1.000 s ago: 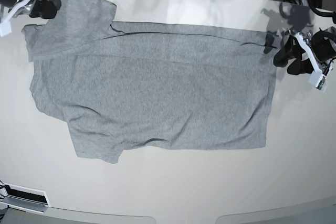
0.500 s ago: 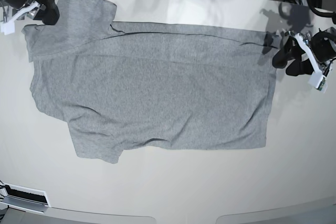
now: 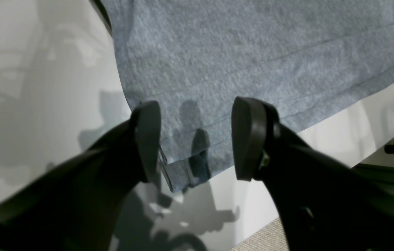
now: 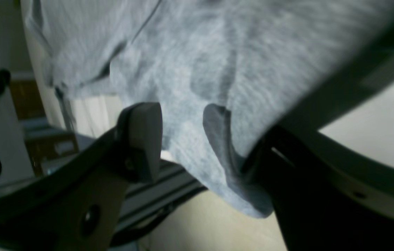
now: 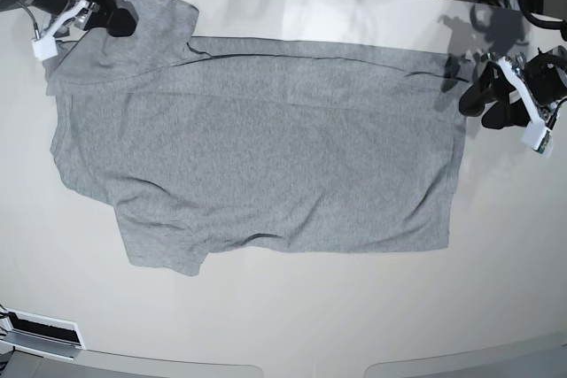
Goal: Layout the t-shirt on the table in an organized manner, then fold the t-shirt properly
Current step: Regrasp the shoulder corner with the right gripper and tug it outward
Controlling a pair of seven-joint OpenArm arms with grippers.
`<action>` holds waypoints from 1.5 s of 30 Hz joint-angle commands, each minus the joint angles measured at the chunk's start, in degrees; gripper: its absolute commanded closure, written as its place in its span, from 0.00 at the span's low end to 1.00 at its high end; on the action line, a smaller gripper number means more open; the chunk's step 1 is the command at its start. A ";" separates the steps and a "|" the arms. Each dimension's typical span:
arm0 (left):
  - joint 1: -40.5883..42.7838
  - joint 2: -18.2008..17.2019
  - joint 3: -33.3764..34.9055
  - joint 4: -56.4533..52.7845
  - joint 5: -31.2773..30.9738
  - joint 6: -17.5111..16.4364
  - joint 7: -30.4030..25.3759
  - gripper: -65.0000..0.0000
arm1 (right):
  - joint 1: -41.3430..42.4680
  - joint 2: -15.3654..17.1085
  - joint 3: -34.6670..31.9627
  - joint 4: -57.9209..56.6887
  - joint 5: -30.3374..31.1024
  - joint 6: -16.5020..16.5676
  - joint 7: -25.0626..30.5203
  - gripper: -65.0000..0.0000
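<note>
Bench [image 5: 292,325]: glossy white top, fills almost the whole base view.
T-shirt [image 5: 266,157]: grey, spread flat across the middle of the frame, plain side up; one sleeve folded over at upper left, the other at lower left.
Left tool [image 5: 485,99]: right edge of the frame, just beside the shirt's corner, jaws apart, grasping nothing.
Right tool [image 5: 113,17]: upper left, over the folded sleeve; jaws spread, cloth lying between them, not clenched.
</note>
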 commanded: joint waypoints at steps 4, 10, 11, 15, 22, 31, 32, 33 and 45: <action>-0.33 -1.09 -0.55 0.74 -1.18 -0.22 -1.07 0.48 | -0.55 0.74 0.15 3.87 -0.90 -0.12 -3.74 0.44; -0.33 -1.07 -0.55 0.74 -1.18 -0.22 -1.07 0.48 | -2.51 0.85 0.15 8.92 0.52 -0.12 -6.54 0.44; -0.35 -1.07 -0.55 0.74 -1.20 -0.20 -1.11 0.48 | -2.58 0.85 0.15 9.03 0.39 -0.12 -5.79 0.45; -0.33 -1.07 -0.55 0.74 -1.20 -0.22 -1.77 0.48 | -2.51 0.81 0.13 9.03 -0.15 -0.12 -2.29 0.66; -0.33 -1.09 -0.55 0.74 -1.18 -0.22 -1.88 0.48 | -1.11 1.92 0.15 9.14 0.92 -0.12 -3.45 1.00; -0.31 -1.07 -0.55 0.74 -1.18 -0.22 -1.51 0.48 | -0.98 2.91 0.20 18.69 17.34 -0.12 -10.00 1.00; -0.31 -1.07 -0.55 0.74 -1.18 -0.22 -1.49 0.48 | -0.33 2.89 0.20 19.85 17.34 -0.12 -10.00 1.00; -0.31 -1.07 -0.55 0.74 -1.18 -0.22 -1.51 0.48 | 0.59 2.89 0.20 20.50 17.34 -0.12 -10.00 1.00; -0.28 -1.07 -0.55 0.74 -1.16 -0.22 -1.42 0.48 | 10.16 2.73 0.20 20.63 9.44 -0.12 -9.49 1.00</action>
